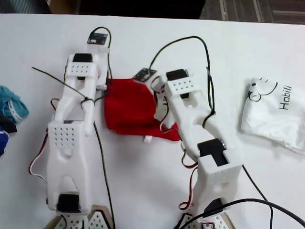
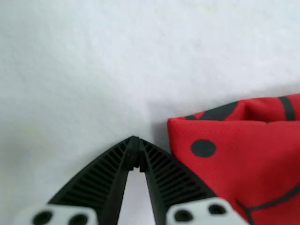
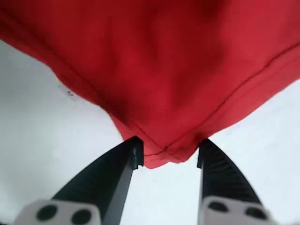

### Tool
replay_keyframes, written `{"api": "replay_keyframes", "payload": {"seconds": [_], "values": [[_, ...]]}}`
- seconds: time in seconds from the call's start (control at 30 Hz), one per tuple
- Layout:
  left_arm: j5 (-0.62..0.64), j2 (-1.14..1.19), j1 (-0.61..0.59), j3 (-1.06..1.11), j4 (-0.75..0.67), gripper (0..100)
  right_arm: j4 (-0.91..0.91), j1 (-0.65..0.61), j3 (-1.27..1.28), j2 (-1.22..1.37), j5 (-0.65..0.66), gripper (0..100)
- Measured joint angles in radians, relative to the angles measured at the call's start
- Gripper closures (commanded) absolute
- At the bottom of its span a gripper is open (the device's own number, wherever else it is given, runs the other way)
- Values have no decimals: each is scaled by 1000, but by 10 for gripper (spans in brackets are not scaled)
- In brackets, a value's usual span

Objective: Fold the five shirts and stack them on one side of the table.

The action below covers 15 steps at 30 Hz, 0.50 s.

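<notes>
Right wrist view: tool (image 3: 168,158) spread around red shirt (image 3: 154,70).

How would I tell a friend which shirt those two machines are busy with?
Start at the white table and look between the left arm and right arm. There lies the red shirt, with black markings, unlike the white shirt at the table's right edge.

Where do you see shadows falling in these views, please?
Left wrist view: a soft shadow lies on the table beside the red shirt; right wrist view: the shirt's folds shade darker; high view: the table looks evenly lit.
</notes>
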Motion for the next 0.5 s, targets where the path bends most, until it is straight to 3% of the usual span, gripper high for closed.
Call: {"api": "replay_keyframes", "payload": {"seconds": [0.07, 0.2, 0.5], "values": [[0, 0, 0, 0, 0, 975, -21, 6, 2, 0, 0, 830], [0, 0, 0, 0, 0, 975, -57, 40, 2, 0, 2, 980], [0, 0, 0, 0, 0, 975, -60, 72, 2, -3, 2, 978]]}}
